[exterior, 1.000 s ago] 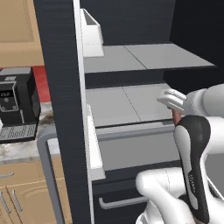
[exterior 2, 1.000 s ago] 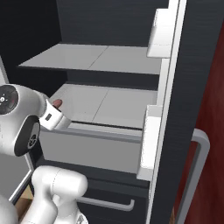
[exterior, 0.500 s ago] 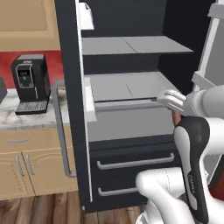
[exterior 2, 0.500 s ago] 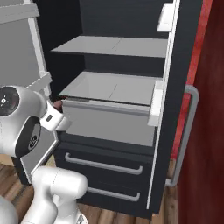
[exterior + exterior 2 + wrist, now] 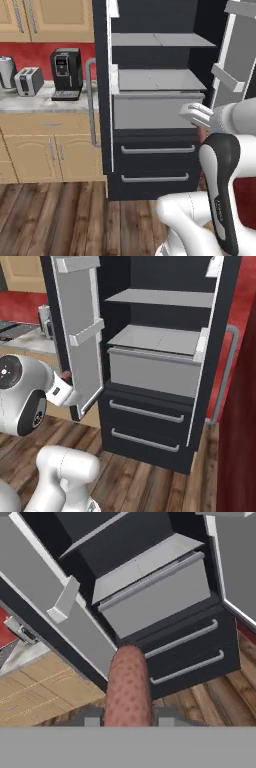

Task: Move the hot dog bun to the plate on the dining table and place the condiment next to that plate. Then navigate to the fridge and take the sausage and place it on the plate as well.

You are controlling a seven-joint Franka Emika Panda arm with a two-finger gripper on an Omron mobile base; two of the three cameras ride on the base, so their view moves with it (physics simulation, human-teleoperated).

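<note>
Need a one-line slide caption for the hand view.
Fingers shut on the sausage, facing the open fridge with pale shelves.

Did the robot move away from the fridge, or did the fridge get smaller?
The robot's base backed away from the fridge, so more of it shows now: both doors, the lower drawers, the wood floor and the coffee machine on the counter. The fridge itself did not move. The gripper stays shut on the sausage, held the same way in front of the arm. The fridge doors are still open.
</note>
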